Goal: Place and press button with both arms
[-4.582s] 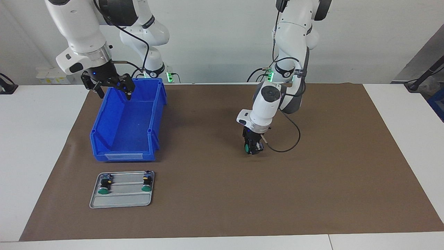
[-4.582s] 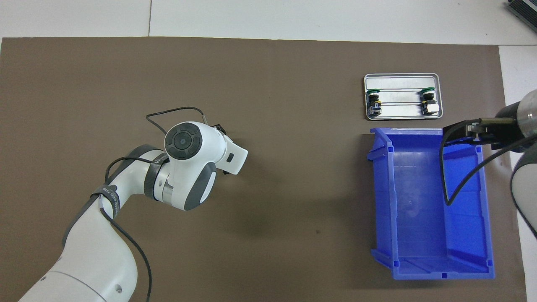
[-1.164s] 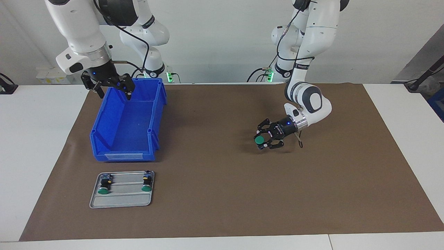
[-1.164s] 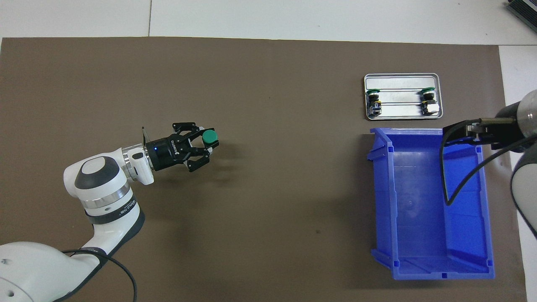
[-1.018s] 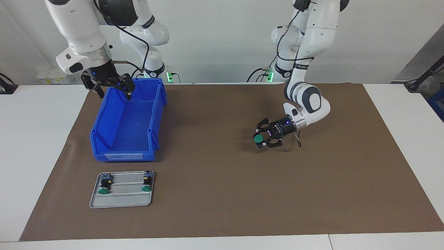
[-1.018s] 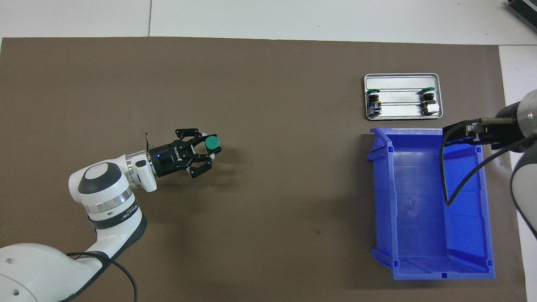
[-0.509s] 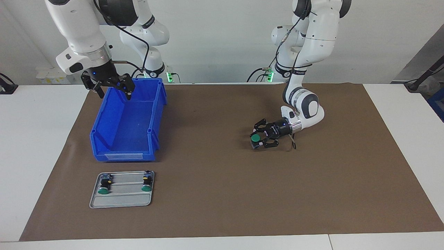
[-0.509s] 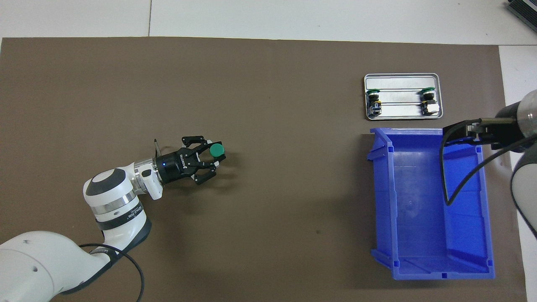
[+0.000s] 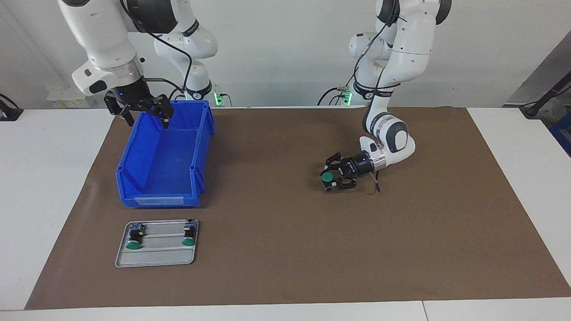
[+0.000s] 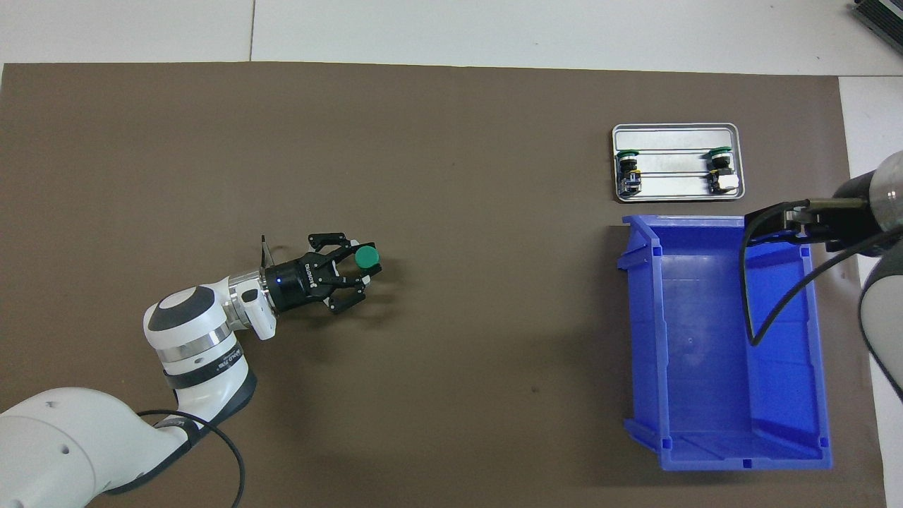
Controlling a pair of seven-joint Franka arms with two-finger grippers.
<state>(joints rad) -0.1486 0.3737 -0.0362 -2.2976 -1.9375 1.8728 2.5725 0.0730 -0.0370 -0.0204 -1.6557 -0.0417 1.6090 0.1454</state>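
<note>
Button: your left gripper clamps it low over the mat; right gripper waits, spread wide and empty, over the bin's 12 o'clock end.

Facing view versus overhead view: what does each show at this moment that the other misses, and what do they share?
Only the facing view shows both white arms up to their bases, the right gripper whole and open over the blue plastic bin, and the left gripper low above the brown mat.

Only the overhead view shows the full round face of the green cap.

Both show the left gripper shut on the green-capped button and two similar buttons in the grey metal tray.
</note>
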